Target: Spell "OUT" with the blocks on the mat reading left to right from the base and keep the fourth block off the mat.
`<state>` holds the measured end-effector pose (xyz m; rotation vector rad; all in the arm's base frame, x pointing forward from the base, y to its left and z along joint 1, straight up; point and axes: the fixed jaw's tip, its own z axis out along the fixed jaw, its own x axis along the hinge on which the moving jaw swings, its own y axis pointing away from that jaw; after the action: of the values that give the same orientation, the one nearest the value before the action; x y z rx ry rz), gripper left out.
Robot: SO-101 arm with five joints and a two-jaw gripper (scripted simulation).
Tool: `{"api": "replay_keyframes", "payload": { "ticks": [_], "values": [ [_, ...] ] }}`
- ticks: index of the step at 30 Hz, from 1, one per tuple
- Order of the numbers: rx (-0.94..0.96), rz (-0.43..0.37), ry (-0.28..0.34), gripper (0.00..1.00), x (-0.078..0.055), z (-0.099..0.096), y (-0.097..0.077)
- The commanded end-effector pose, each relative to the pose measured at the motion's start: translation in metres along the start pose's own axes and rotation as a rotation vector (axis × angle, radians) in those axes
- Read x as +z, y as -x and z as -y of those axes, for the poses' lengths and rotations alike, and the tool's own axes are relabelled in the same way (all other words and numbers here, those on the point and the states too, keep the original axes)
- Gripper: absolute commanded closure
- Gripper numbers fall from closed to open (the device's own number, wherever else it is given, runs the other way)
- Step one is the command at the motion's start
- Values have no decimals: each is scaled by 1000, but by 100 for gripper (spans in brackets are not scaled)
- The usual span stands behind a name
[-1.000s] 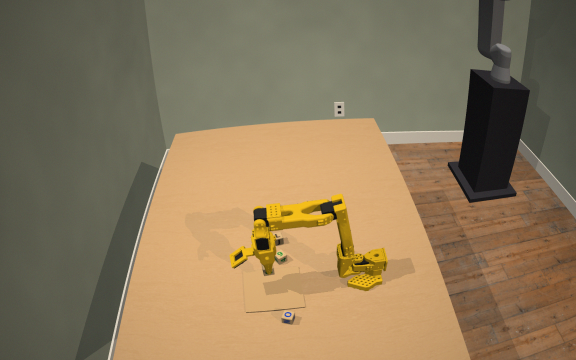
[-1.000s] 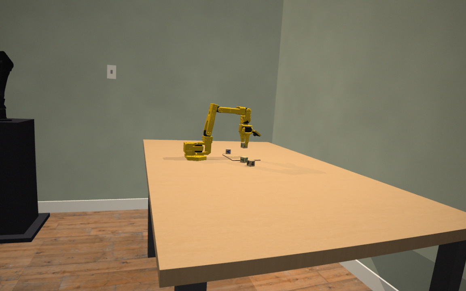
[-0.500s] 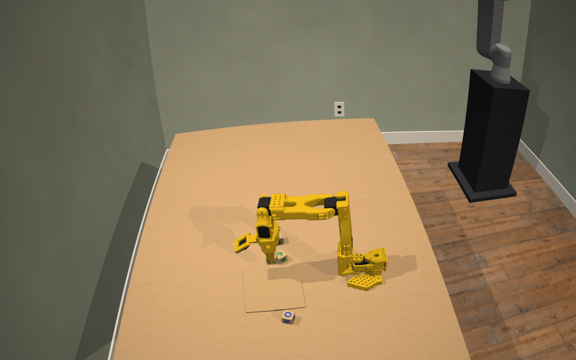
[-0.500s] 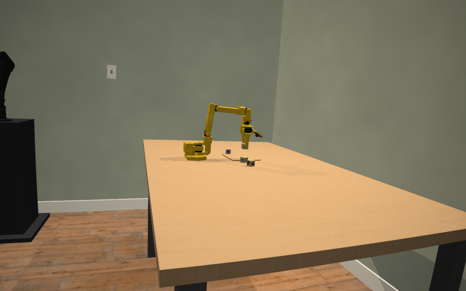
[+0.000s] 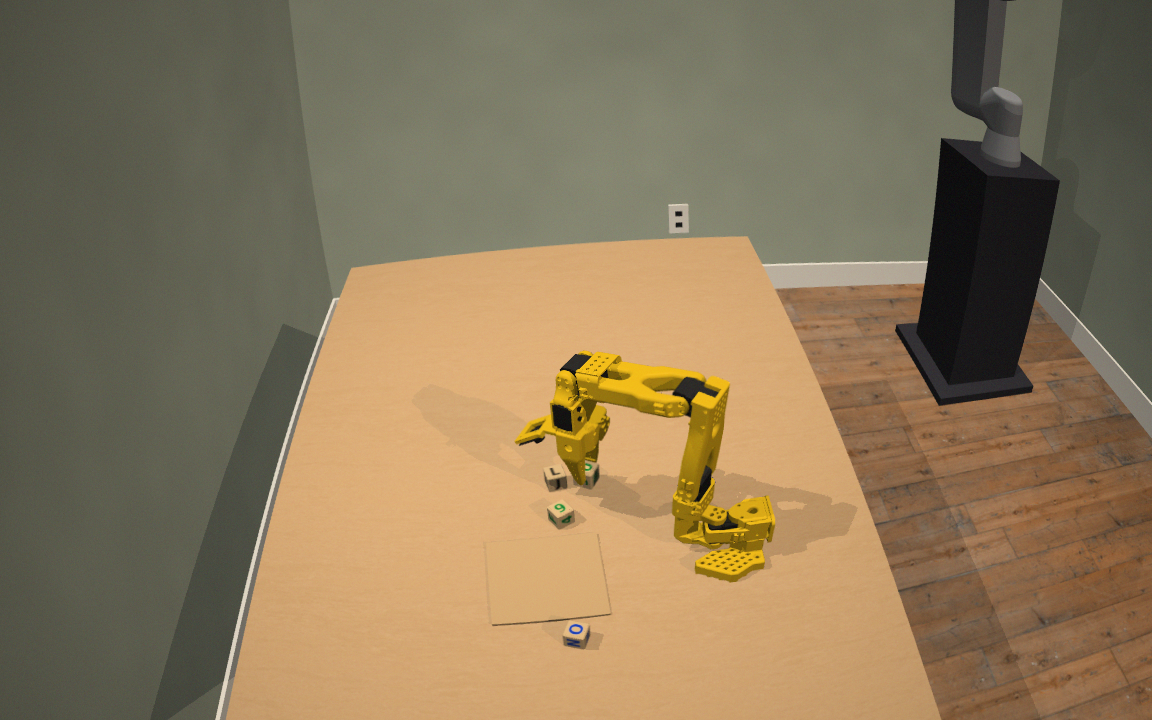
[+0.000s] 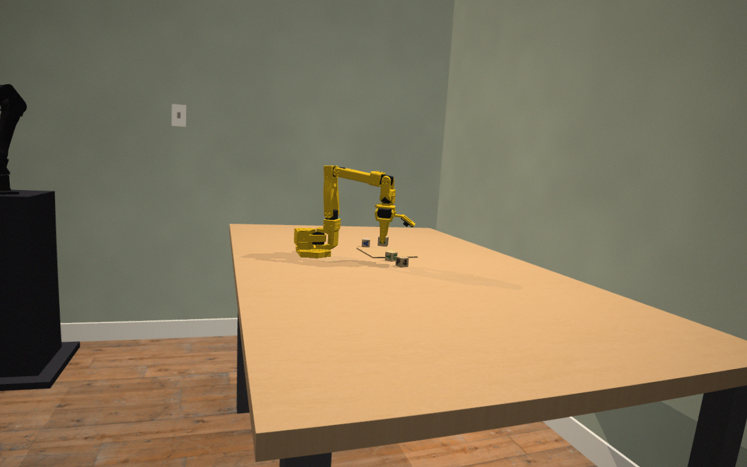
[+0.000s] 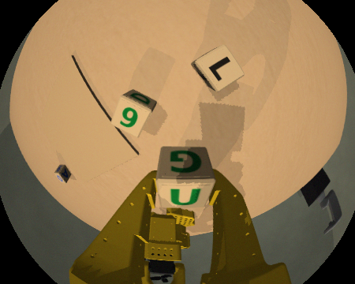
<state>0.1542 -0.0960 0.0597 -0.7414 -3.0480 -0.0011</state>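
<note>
My gripper (image 5: 582,476) (image 6: 383,237) (image 7: 184,199) is shut on the block with green G and U faces (image 5: 591,473) (image 7: 185,162), held above the table, off the mat. The mat (image 5: 544,582) (image 7: 72,134) lies flat with no block on it. The block with a black L on top (image 5: 555,477) (image 6: 401,261) (image 7: 221,68) stands on the table near the held block. The block with a green 9 on top (image 5: 560,513) (image 6: 390,255) (image 7: 131,116) stands between the L block and the mat, just off its edge. The block with a blue O on top (image 5: 576,634) (image 6: 366,242) (image 7: 62,173) stands beyond the mat's opposite edge.
The other blocks and the mat lie on the wooden table (image 5: 473,358) (image 6: 451,325), in front of the arm's yellow base (image 5: 730,562) (image 6: 313,253). Another arm on a black pedestal (image 5: 974,277) (image 6: 4,278) stands apart from the table.
</note>
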Motion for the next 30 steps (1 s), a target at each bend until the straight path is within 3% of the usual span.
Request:
{"api": "replay_keyframes", "payload": {
  "ticks": [1, 10, 30],
  "values": [
    [86, 76, -11, 100, -9, 15, 1],
    [232, 75, -16, 100, -5, 39, -12],
    [242, 75, -16, 100, -5, 40, -13]
  ]
}}
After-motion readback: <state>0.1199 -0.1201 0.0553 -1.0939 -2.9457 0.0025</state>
